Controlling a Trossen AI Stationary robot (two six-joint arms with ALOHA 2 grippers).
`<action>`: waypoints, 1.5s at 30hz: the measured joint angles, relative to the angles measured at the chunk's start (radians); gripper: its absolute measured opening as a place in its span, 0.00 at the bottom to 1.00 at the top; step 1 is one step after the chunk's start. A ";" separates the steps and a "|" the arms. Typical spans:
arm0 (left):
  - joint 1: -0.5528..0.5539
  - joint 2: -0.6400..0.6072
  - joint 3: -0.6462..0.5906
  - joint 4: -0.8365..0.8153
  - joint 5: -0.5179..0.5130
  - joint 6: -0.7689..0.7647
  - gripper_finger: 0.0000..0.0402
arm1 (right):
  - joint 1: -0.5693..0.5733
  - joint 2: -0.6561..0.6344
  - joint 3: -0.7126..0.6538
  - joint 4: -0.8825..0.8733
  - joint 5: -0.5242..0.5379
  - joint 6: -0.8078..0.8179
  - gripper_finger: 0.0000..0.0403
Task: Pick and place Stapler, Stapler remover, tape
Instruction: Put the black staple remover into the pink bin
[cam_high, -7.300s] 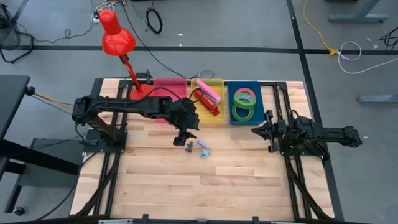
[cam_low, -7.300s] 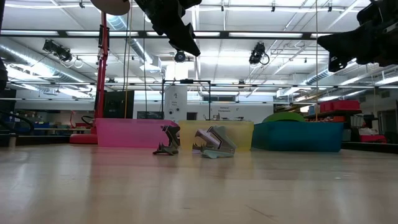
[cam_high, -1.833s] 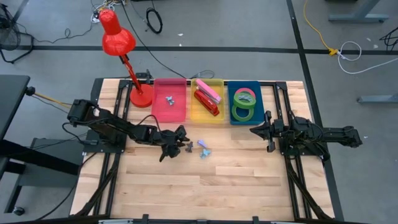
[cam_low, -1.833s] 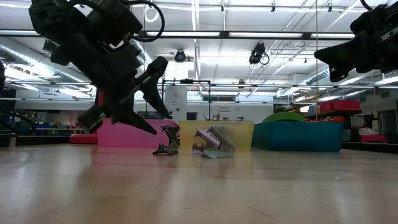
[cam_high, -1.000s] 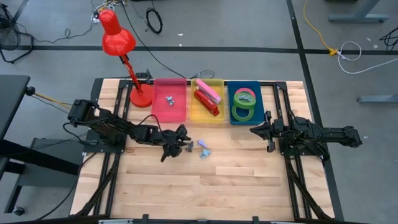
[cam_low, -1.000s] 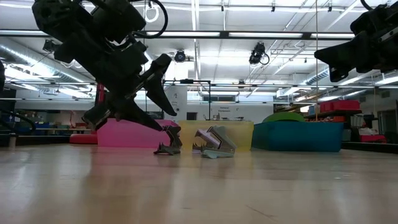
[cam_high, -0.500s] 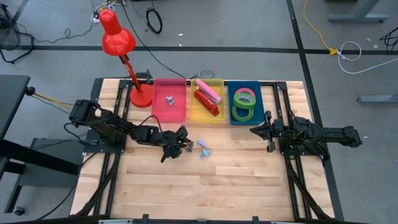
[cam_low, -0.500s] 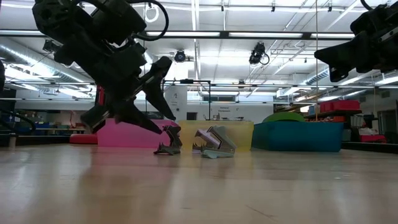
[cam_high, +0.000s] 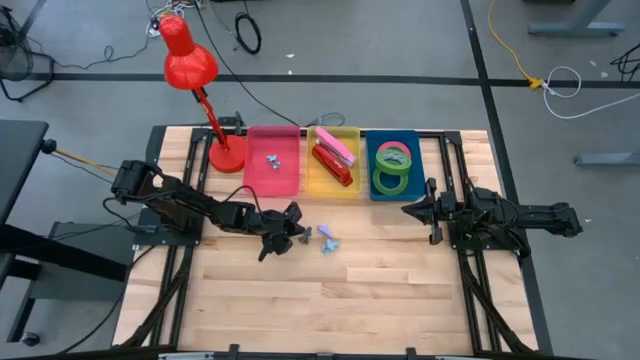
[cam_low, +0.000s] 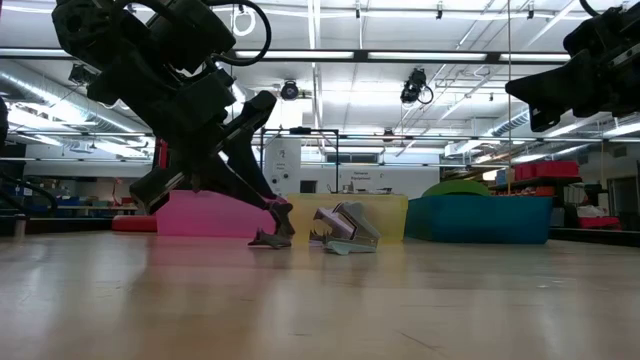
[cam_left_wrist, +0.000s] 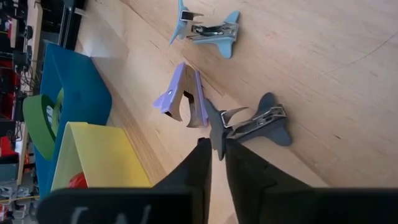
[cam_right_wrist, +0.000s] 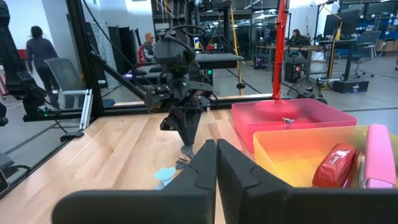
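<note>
Three staple removers lie on the table's middle: a dark grey one (cam_high: 304, 236) (cam_left_wrist: 256, 124), a purple one (cam_high: 323, 231) (cam_left_wrist: 185, 99) and a light blue one (cam_high: 328, 246) (cam_left_wrist: 208, 31). My left gripper (cam_high: 298, 233) (cam_left_wrist: 217, 155) is low over the table and shut on the dark grey one. A fourth remover (cam_high: 272, 158) lies in the pink bin (cam_high: 255, 175). A red stapler (cam_high: 330, 166) and a pink stapler (cam_high: 338, 146) lie in the yellow bin. The tape rings (cam_high: 390, 181) lie in the blue bin (cam_high: 412, 150). My right gripper (cam_high: 410, 211) (cam_right_wrist: 216, 152) is shut and empty, raised at the right. My left gripper pinches one handle wing (cam_left_wrist: 215, 132) of the dark grey staple remover between its two fingers, at the end nearest the gripper. The fingers slant down from the table's left. The remover lies on the table (cam_low: 266, 240), its jaws and other wing pointing away from the fingers.
A red desk lamp (cam_high: 190, 60) stands at the far left, its base (cam_high: 226, 156) beside the pink bin. The three bins stand in a row along the far edge. The purple remover lies close beside the held one. Bare wood lies toward the near edge (cam_high: 330, 310).
My left gripper has gone a little toward the table's left edge and down, and its fingertips have come onto the dark grey remover. The remover has stayed where it was. My right arm has kept still.
</note>
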 joint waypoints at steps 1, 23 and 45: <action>0.000 0.000 0.000 0.000 0.000 -0.001 0.11 | 0.000 0.000 0.000 0.000 0.000 0.000 0.04; -0.005 0.000 0.000 0.000 0.026 -0.006 0.01 | 0.000 0.000 0.000 0.000 0.000 0.000 0.04; -0.024 0.000 0.018 -0.003 -0.083 0.002 0.00 | 0.000 0.000 0.000 0.000 0.000 0.000 0.04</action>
